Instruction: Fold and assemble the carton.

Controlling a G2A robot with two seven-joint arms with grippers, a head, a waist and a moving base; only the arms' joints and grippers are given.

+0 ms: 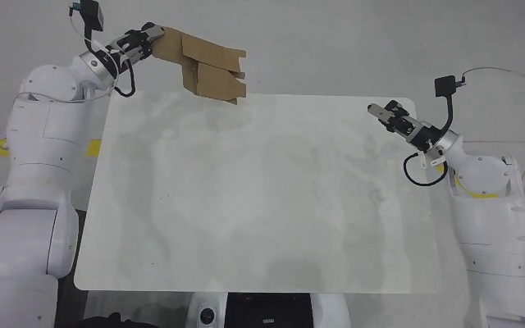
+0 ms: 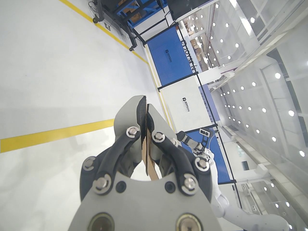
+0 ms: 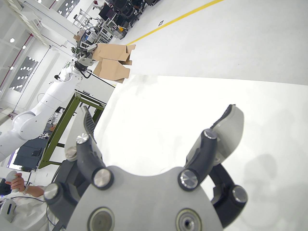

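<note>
A brown cardboard carton [image 1: 207, 65], partly unfolded with its flaps hanging, is held in the air past the table's far left corner. My left gripper [image 1: 154, 38] is shut on one edge of it; in the left wrist view a thin strip of the carton [image 2: 147, 155] sits pinched between the black pads [image 2: 141, 111]. From the right wrist view the carton [image 3: 113, 61] hangs beyond the table's far corner, gripped by the other arm. My right gripper [image 1: 382, 112] hovers over the table's far right corner, open, with nothing between its fingers [image 3: 231, 121].
The white table [image 1: 262, 205] is bare across its whole top. A green metal frame [image 3: 65, 123] stands off the table's left side. A person's hand [image 3: 14, 183] holding a controller shows at the edge of the right wrist view.
</note>
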